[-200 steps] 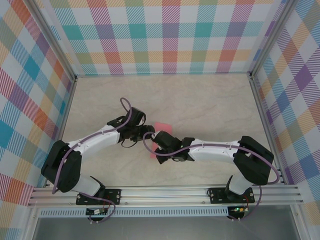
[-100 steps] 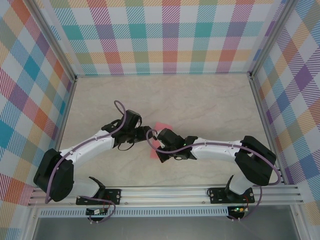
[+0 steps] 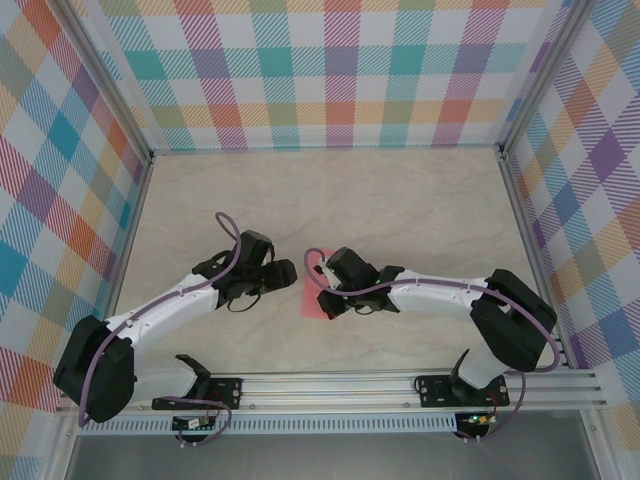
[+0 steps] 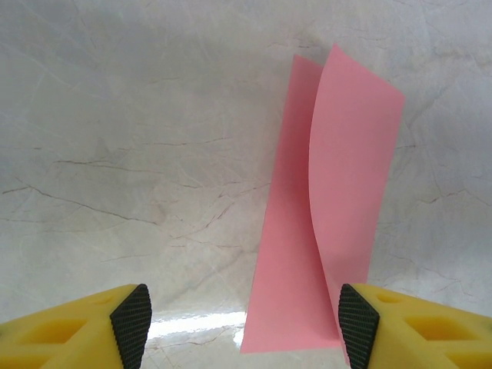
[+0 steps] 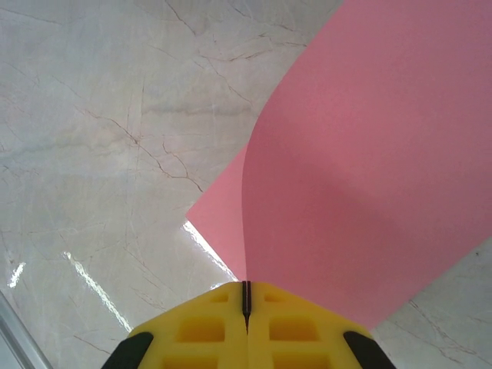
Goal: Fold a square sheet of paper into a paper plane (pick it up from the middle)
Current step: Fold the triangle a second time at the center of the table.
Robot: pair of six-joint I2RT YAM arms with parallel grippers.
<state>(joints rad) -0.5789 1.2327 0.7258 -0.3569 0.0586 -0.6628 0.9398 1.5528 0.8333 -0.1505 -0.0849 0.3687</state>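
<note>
The square sheet of paper (image 3: 312, 302) is salmon pink and bent over on itself, with one half flat on the table and the other curving up. My right gripper (image 5: 246, 296) is shut on the edge of the raised half (image 5: 369, 177). In the top view, the right gripper (image 3: 328, 291) sits over the paper's right side. My left gripper (image 4: 244, 323) is open. The paper (image 4: 307, 254) lies ahead between its fingers, close to the right pad (image 4: 357, 323). From above, the left gripper (image 3: 284, 272) stands just left of the sheet.
The marble-patterned table (image 3: 400, 200) stretches away behind both arms. Checked walls (image 3: 330, 70) close off the back and both sides. A metal rail (image 3: 330, 385) with the arm bases runs along the near edge.
The left gripper has drawn back to the left, away from the paper, and its jaws have widened. The right gripper has barely moved and stays shut on the paper's raised part.
</note>
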